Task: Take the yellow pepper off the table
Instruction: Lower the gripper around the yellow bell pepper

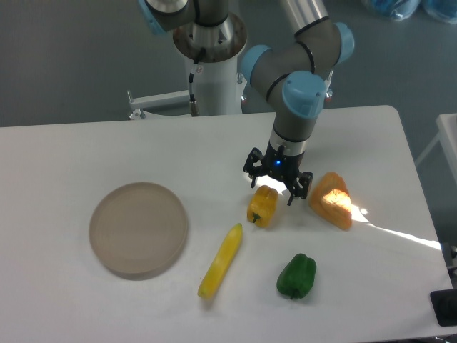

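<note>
While its jaws stand apart, the gripper (274,186) hovers just above-right of the yellow pepper (262,206) lying on its side on the table (86,150).

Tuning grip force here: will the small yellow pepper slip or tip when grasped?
The yellow pepper looks glossy and lobed, so it may slip between narrow fingers. It lies on its side on the table, so an off-centre touch from the open tool could roll it.

the white table (64,153) held a round tan plate (138,229), the yellow pepper (263,206), a long slim yellow pepper (221,261), a green pepper (296,276) and an orange wedge (331,199).
</note>
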You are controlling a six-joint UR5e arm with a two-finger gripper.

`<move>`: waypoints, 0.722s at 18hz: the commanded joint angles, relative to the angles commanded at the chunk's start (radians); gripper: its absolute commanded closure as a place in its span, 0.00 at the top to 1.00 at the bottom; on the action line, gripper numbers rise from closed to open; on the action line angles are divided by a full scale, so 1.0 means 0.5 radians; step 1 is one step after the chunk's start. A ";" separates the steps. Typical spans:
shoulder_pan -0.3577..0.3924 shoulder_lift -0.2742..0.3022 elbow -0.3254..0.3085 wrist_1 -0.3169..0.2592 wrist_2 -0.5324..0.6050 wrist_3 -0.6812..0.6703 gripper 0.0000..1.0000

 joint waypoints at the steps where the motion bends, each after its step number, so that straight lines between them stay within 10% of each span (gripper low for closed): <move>1: -0.003 -0.009 0.000 0.009 0.003 0.000 1.00; 13: -0.006 -0.031 -0.049 0.013 0.009 -0.003 1.00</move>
